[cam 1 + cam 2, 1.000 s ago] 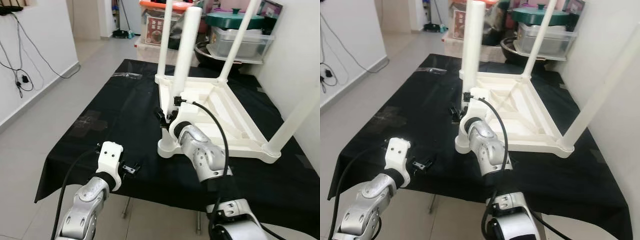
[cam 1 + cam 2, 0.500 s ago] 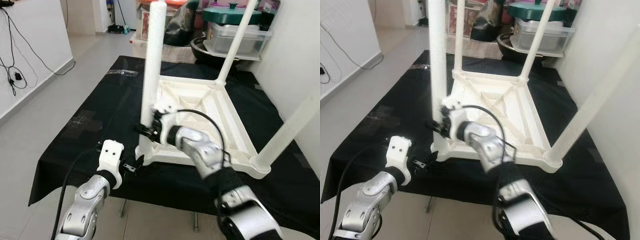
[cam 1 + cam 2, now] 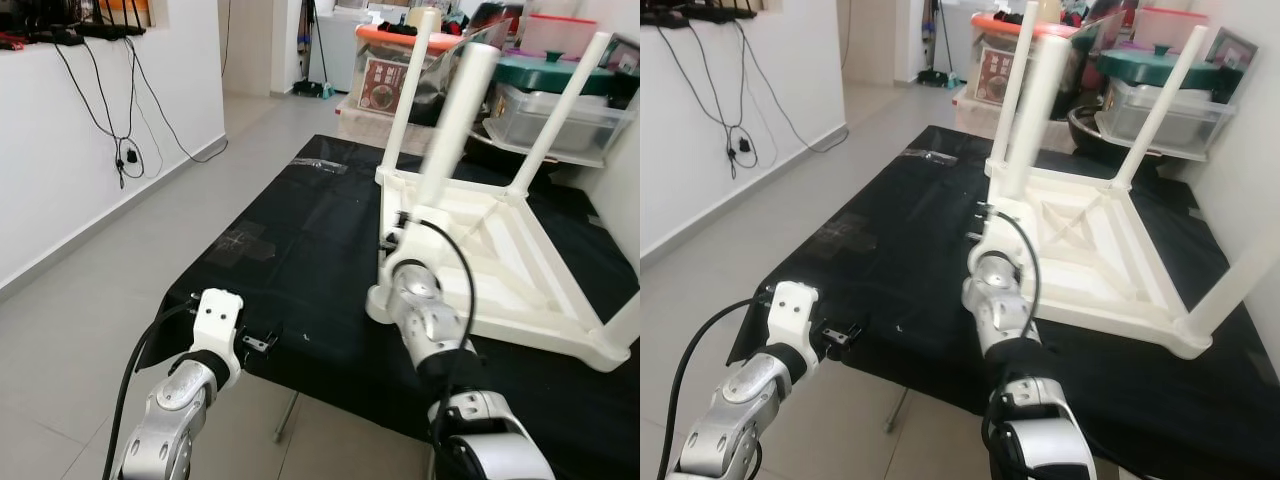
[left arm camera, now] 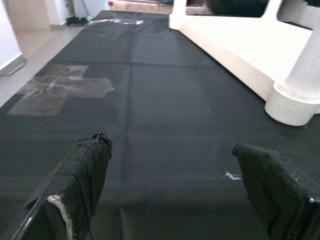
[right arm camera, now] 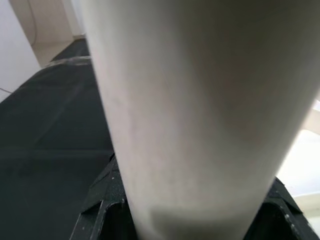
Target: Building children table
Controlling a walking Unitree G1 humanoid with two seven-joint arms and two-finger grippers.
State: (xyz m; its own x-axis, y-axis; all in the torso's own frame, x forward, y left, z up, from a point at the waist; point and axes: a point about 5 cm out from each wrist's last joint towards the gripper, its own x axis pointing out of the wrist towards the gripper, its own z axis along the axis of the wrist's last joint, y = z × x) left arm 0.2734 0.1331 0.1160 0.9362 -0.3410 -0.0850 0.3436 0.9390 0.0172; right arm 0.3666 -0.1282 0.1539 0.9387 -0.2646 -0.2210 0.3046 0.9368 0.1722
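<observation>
On the black worktop (image 3: 300,220) lies the white table (image 3: 500,250) upside down, legs pointing up; right claw (image 3: 392,236) grips the near leg (image 3: 445,140); left claw (image 4: 175,190) gapes empty.

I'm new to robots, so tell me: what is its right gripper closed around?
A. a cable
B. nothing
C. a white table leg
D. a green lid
C: the right gripper sits at the base of the near white table leg, which stands between its fingers in the wrist view.

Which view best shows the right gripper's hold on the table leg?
The right wrist view: the table leg sits between the right gripper fingers. In the eye views the wrist hides the grip.
</observation>
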